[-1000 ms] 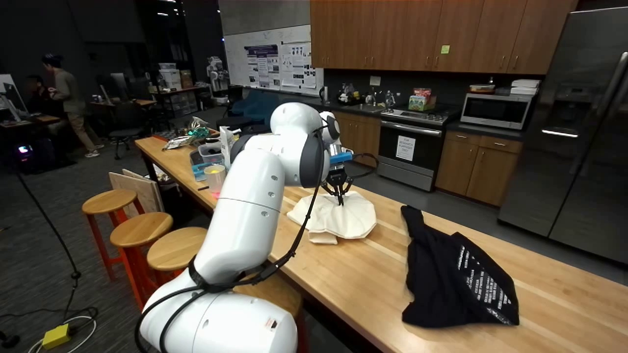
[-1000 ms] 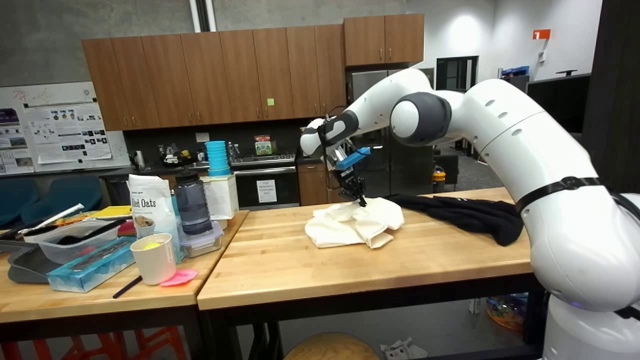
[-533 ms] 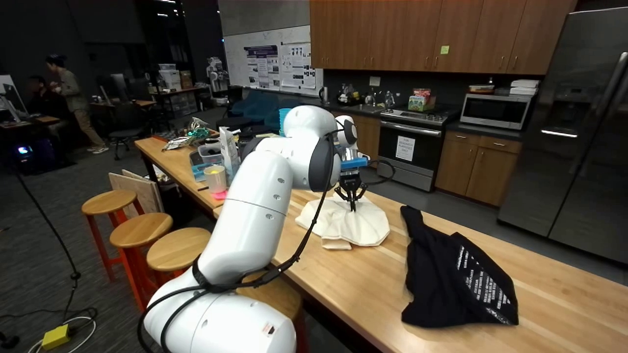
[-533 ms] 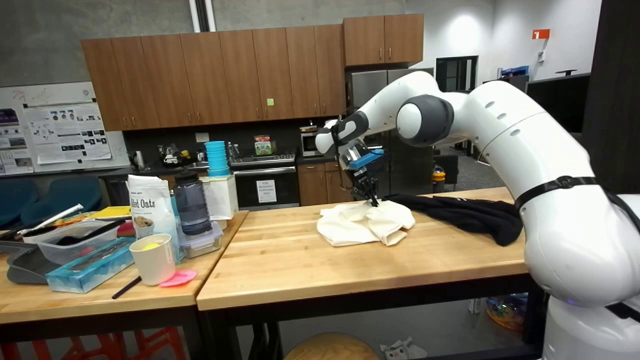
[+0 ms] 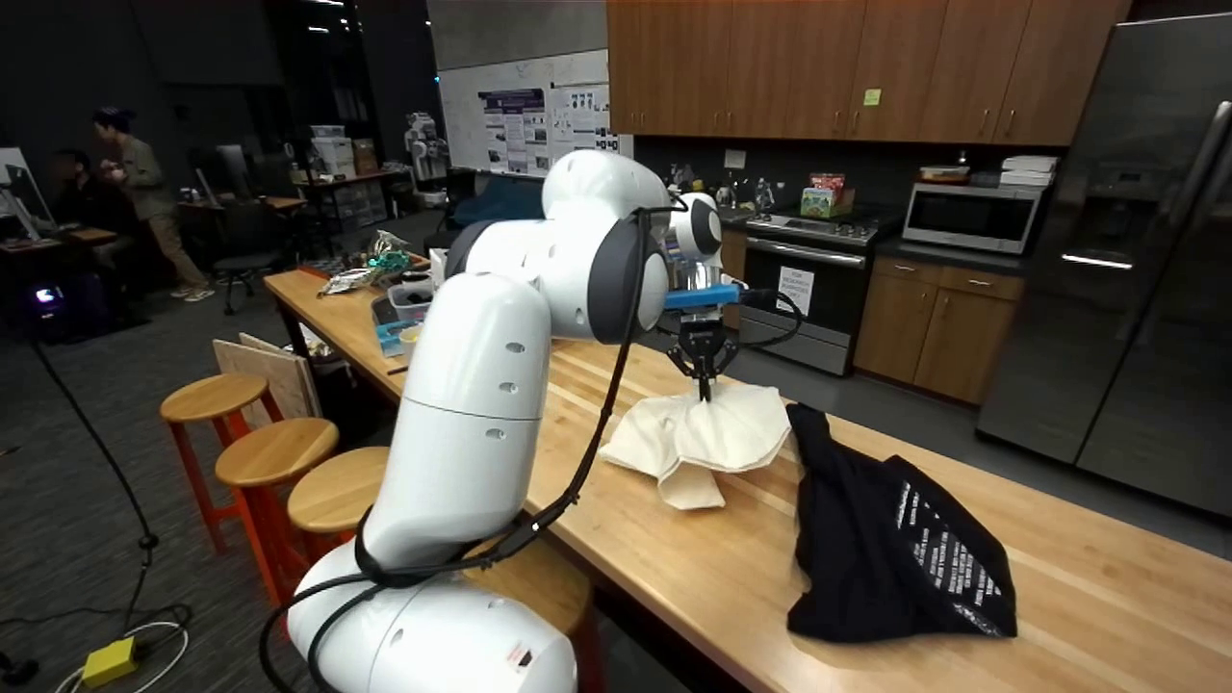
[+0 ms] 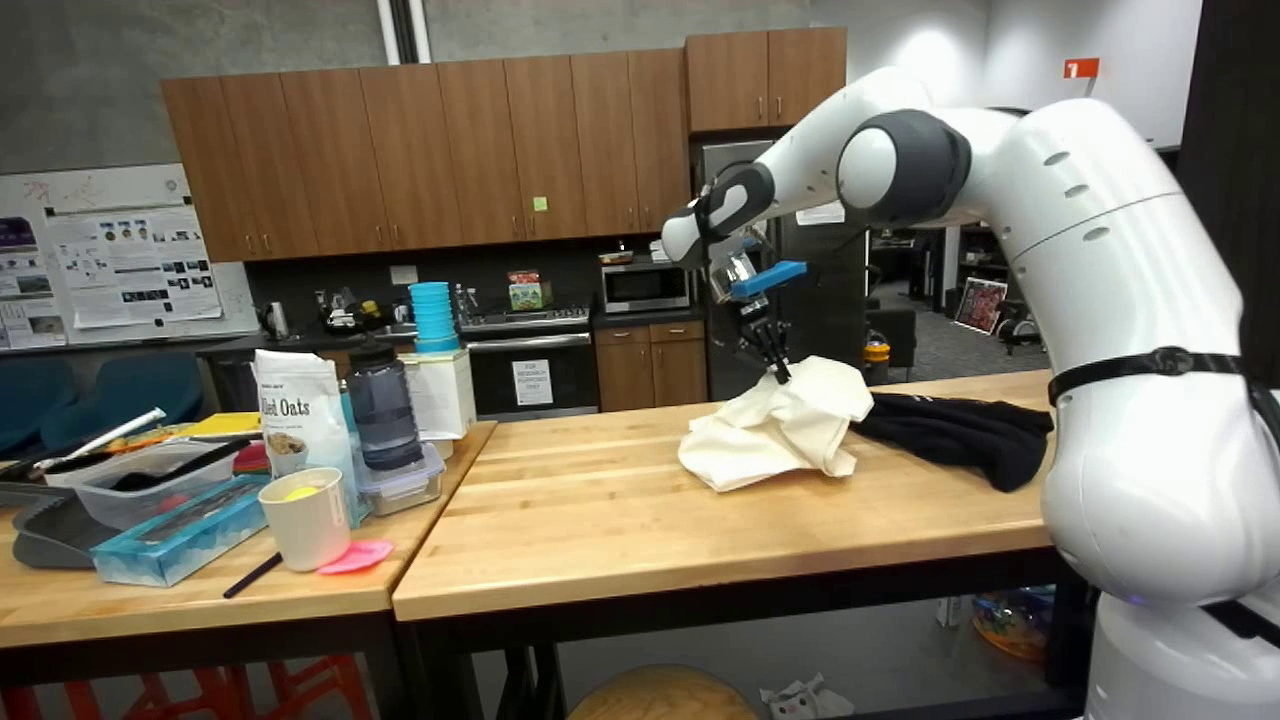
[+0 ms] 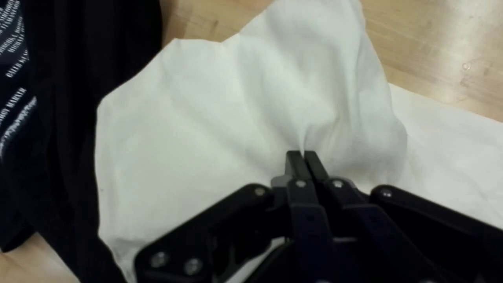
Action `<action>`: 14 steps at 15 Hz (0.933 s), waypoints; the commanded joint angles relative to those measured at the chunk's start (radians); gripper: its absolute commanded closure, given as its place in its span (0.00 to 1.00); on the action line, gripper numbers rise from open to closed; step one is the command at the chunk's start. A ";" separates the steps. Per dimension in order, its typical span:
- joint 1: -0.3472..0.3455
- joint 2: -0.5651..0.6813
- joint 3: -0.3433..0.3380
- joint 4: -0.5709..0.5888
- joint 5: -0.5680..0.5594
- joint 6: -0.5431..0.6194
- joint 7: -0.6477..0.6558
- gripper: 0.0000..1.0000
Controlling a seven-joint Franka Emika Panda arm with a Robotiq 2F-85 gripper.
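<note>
My gripper is shut on a pinched fold of the cream cloth in the wrist view. In both exterior views the gripper points down at the peak of the cloth. The cloth is drawn up to the fingertips, its lower part hanging close to or resting on the wooden table. A black garment with white print lies beside the cloth; it also shows in an exterior view and at the left of the wrist view.
The wooden table bears the cloth and garment. An adjoining table holds an oats bag, a dark bottle, a cream cup, a blue box and containers. Wooden stools stand along the table's side.
The gripper has carried the cloth along the table towards the black garment, then raised it. The cloth's middle is now lifted and its edges hang more. The garment has stayed put.
</note>
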 commanded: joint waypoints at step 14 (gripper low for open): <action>0.006 -0.438 0.012 -0.370 -0.364 0.159 0.224 1.00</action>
